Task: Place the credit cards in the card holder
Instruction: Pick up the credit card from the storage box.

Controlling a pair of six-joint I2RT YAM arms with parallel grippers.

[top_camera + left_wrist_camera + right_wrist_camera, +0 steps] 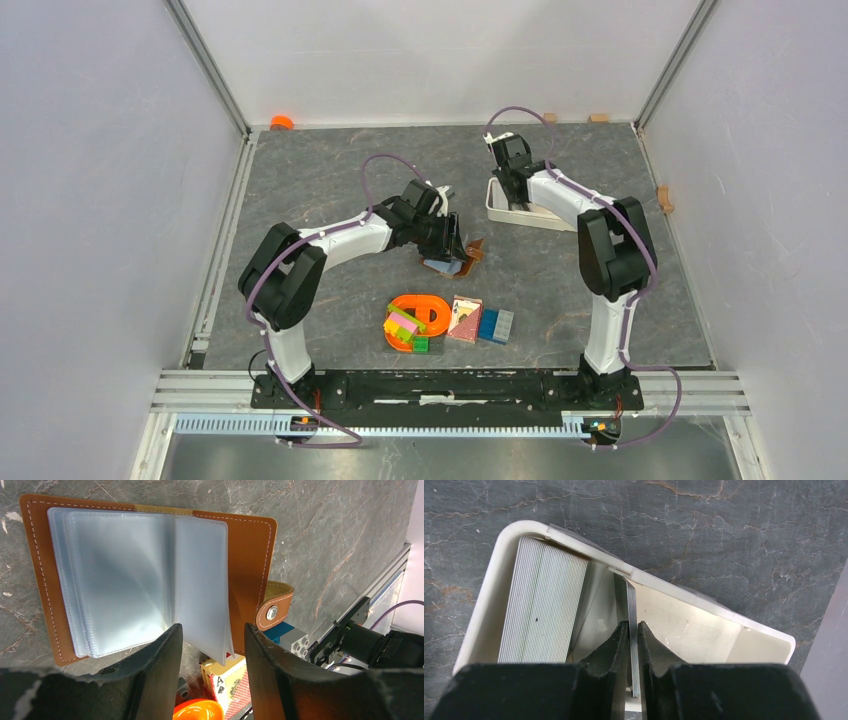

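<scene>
**Position relative to the tools**

The grey marbled desk [330, 180] carries everything. The white tray [497, 212] lies upper right of centre in the top view, and the right tool [513, 185] reaches down into it. In the right wrist view the credit cards [544, 605] stand on edge as a thick stack against the tray's left wall. A thin pack [631, 597] stands apart from that stack, in the middle of the tray. The right tool's fingers [616, 645] are nearly pressed together and pinch the lower end of this thin pack.

The card holder [468, 262] lies open at the centre of the top view, directly under the left tool [447, 238]. In the left wrist view the left tool's fingers [160, 665] are spread. The lower edge of one clear sleeve [200, 580] lies between them.

**Appearance**

- Card holder: brown cover with pale stitching, orange-brown inside, clear plastic sleeves fanned open. A strap [274, 611] with a metal stud projects from its right edge.
- Credit cards: pale grey-white edges, with one greenish band in the stack.

**Quantities**

- Tools: two.
- Tray: one.
- Card holder: one.
- Card groups: two. Cards per group cannot be counted.
- Orange ring toy [425, 312] with coloured bricks: one, lower centre.
- Red playing-card pack [465, 318]: one, just right of the toy.
- Blue and grey blocks [496, 325]: one of each, touching the pack's right side.
</scene>
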